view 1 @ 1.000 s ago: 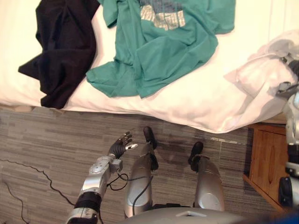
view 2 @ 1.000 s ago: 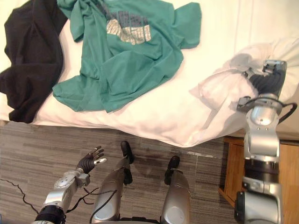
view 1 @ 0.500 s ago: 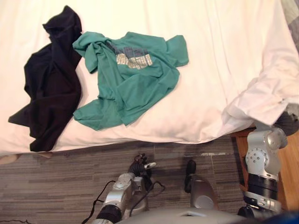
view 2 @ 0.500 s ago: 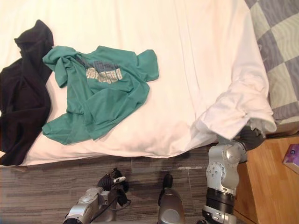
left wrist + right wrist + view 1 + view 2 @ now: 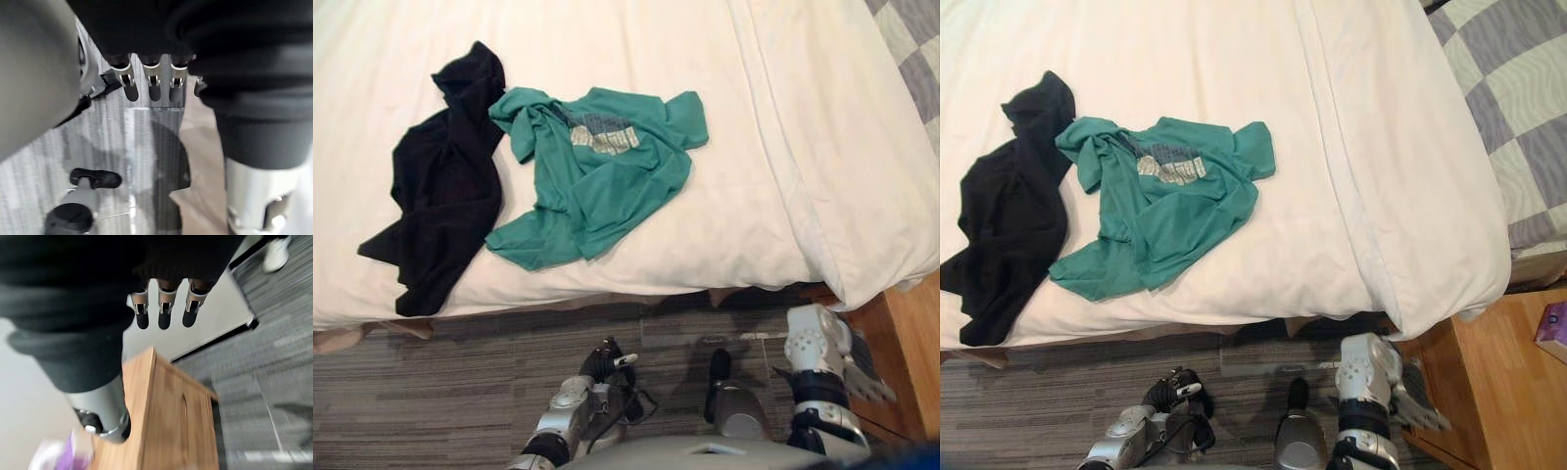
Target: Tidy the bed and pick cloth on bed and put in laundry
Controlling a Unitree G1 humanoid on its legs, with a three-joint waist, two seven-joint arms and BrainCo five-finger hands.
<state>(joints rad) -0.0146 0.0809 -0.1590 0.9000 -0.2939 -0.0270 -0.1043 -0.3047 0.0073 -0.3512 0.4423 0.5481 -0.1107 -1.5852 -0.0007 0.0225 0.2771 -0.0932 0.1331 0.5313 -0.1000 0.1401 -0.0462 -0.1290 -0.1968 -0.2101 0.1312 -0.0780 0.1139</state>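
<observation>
The step in hand, as I judge it, is the first pickup: both garments lie on the bed (image 5: pixel 783 117) and both hands hang empty below its near edge. The left hand (image 5: pixel 605 360) sits low in front of that edge, its fingers (image 5: pixel 154 84) loose and straight with nothing between them; the right hand (image 5: pixel 865 377) hangs off the bed's right corner, by the wooden nightstand (image 5: pixel 1489 382), its fingers (image 5: pixel 165 316) likewise slack and holding nothing.

The teal T-shirt (image 5: pixel 597 186) lies crumpled on the bed close to the near edge, so it looks the easier reach; the black garment (image 5: pixel 445 211) lies toward the bed's left end, its hem right at the near edge, and seems to touch the teal one.

To do it well, raise a hand clear over the bed's edge; come down on a thick bunched fold; close on cloth alone, not on the white duvet (image 5: pixel 1234 284) beneath; lift slowly, lest the black piece drag along.

Count: one bed; two garments, one teal, one black; one nightstand; two hands.
</observation>
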